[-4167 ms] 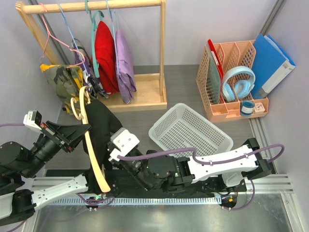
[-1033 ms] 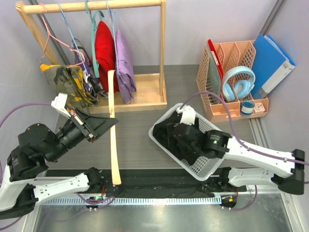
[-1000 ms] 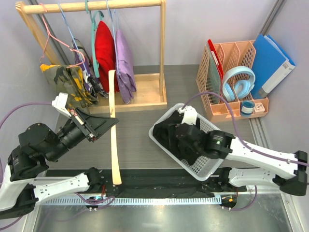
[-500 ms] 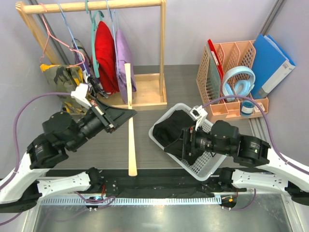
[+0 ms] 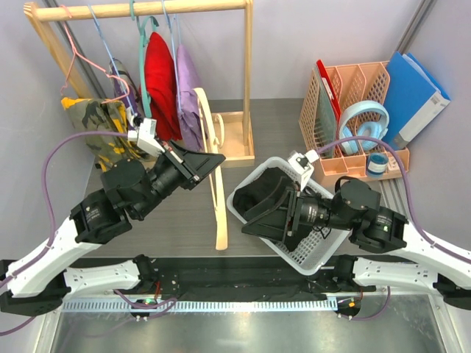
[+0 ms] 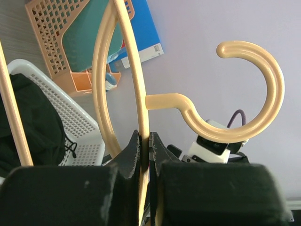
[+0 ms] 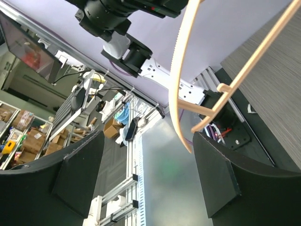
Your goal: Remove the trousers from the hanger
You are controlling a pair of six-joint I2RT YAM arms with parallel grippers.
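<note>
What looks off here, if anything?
Nothing damaged or spilled. The trousers lie crumpled in the white basket. The hanger, bare, is in mid-air, clamped by the left gripper beside the clothes rack.

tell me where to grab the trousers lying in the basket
Pinch a raised fold near the middle of the trousers, coming from straight above. They lie as a soft, crumpled heap inside the basket. Its lattice walls block any approach from the side, and a bunched fold should give the jaws something to close on.
</note>
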